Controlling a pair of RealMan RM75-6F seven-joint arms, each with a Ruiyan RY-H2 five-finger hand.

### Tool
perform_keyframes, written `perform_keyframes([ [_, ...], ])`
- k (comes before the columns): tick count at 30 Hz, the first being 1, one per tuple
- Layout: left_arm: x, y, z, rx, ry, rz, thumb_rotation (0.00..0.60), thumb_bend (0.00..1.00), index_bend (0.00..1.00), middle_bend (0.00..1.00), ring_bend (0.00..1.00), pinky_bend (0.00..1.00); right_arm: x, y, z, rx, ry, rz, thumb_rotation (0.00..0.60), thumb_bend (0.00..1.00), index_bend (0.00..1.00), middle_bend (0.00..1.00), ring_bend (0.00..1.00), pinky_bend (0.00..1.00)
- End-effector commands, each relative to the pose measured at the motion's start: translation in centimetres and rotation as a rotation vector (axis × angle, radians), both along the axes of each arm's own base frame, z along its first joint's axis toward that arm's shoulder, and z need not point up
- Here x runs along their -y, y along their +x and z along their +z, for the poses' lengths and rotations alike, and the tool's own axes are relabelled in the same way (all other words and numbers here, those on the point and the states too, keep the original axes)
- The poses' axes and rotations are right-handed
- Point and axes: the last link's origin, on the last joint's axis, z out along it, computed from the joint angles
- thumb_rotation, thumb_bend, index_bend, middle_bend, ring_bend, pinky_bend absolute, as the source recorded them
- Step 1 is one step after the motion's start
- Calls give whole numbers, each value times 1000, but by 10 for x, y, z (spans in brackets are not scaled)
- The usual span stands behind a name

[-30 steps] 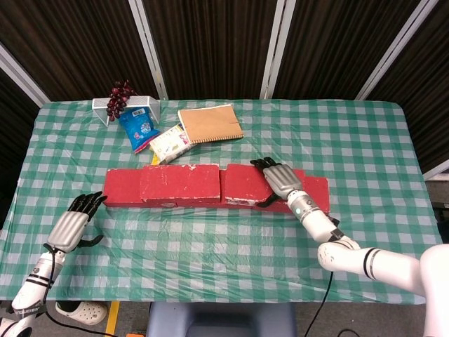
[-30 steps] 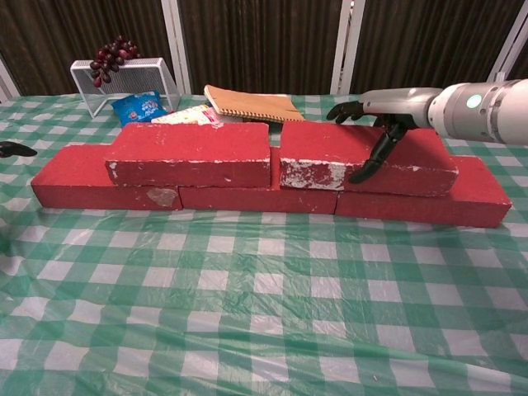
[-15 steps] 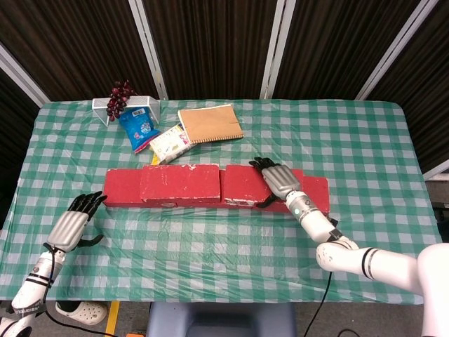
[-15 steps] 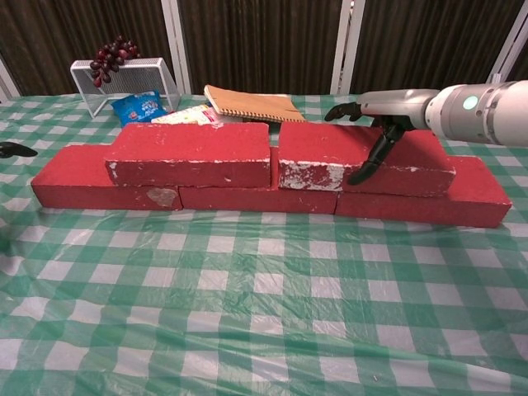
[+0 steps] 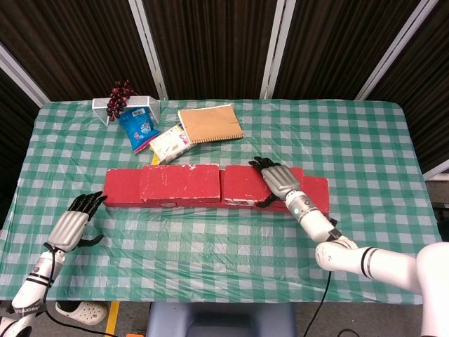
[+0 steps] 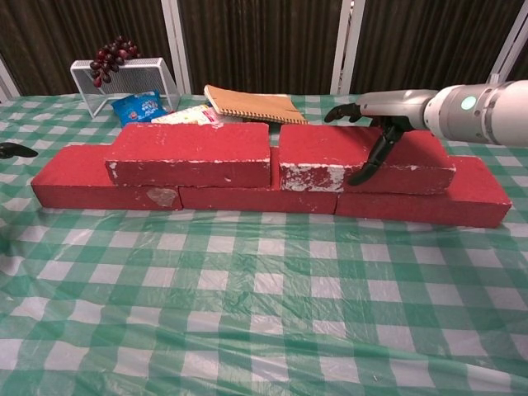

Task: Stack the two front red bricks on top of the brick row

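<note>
Since a second ago, right hand [image 6: 373, 132] and right-hand upper red brick [image 6: 363, 157] edged slightly left, closing toward left upper red brick [image 6: 190, 153]; hand lies over that brick, thumb down its front face, gripping it, both upper bricks atop the red brick row [image 6: 264, 198]. Left hand [image 5: 72, 223] unchanged, fingers apart, holding nothing, hovering over table by the brick row's left end. White wire basket [image 5: 126, 107] at rear left carries dark purple grapes [image 5: 119, 97] on its rim; green-checked plastic tablecloth on table [image 5: 210, 232], dark slatted wall behind.
</note>
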Motion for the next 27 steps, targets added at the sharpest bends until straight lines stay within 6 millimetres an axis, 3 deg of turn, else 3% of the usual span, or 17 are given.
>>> perform_keyframes([
  [1,0,0,0,0,1,0,600,257,0,0,0,38,0,0,0,-2,-2,-1,600,58,0,18,0,296],
  [17,1,1,1,2,5,-9,600,256,0,0,0,39,-6,3,10,39,3,-9,599,0,0,0,0,229],
  [23,3,3,2,1,10,-16,600,255,0,0,0,39,-19,-7,41,81,-61,20,583,0,0,0,0,181],
  [27,4,4,2,-3,14,-22,600,257,0,0,0,39,-34,-35,70,24,-129,55,561,0,0,0,0,131],
])
